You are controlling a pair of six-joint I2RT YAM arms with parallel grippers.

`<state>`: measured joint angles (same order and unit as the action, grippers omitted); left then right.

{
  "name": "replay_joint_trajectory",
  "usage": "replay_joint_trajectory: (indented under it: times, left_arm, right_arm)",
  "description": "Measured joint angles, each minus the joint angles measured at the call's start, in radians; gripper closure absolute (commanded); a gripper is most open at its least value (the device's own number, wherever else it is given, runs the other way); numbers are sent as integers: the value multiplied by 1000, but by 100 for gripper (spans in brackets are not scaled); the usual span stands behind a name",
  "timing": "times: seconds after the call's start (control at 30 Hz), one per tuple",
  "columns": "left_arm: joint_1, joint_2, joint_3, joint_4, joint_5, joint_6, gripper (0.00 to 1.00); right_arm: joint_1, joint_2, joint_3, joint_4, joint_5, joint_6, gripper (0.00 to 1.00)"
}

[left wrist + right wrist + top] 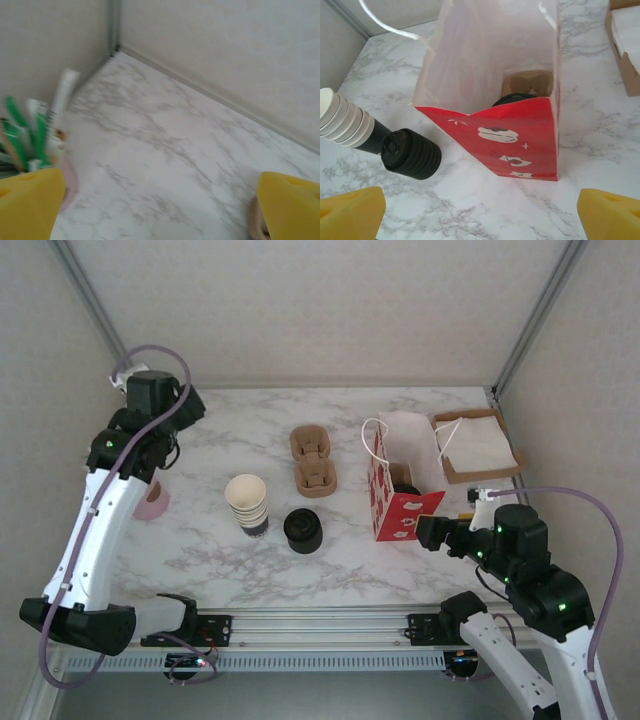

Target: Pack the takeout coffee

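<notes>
Nearly packed: fetch a stick, and clear the right arm without knocking the bag

From beside the table: the takeout coffee, a small dark paper cup with a round black plastic lid (516,99), sits inside the red-fronted, white-sided paper bag (520,135). Just its lid peeks over the red front panel, with a brown moulded-pulp piece (529,81) behind it (a carrier, probably; can't tell whether the cup sits in it). The bag stands upright on the marble-patterned table (200,550), between the stack of bare black lids (302,530) and the flat brown cardboard box of white napkins (478,445).

The right gripper (480,215) hangs just on the near side of the bag, yellow fingertips (350,212) spread wide, nothing between them. The left gripper (160,210) is well apart at the back-left corner, jaws likewise released and empty, near the pink holder of green and white sticks (70,187).

Judgement: the cup looks placed, so the step in hand is fetching a stick from the pink holder with the left arm. To clear the right arm well:
- Pull straight back toward the base and upward, with the jaws apart.
- Stay off the white cord handle (389,27) and the red front panel. The bag looks light and floppy, so a snag could tip it, coffee and all.
- Avoid any sideways swing toward the lid stack or the stack of cream-rimmed lidless cups (247,502).

The left arm has to go to the pink holder for a stick.
</notes>
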<state>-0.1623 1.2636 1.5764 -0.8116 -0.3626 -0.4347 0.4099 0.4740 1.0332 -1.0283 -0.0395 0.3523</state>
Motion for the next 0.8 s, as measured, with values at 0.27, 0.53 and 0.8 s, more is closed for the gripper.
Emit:
replay_joint_trajectory:
  times: [0.27,0.53,0.8]
  left_arm:
    - [129,116,101,-82,-103,65,18]
    - [228,281,147,-113,-101,136,31]
    - [287,425,212,-106,-98,185,41]
  right_arm:
    - [0,-2,-15,10,35,22,1]
    - [0,31,-15,16,40,22,1]
    - [0,33,-15,16,40,21,1]
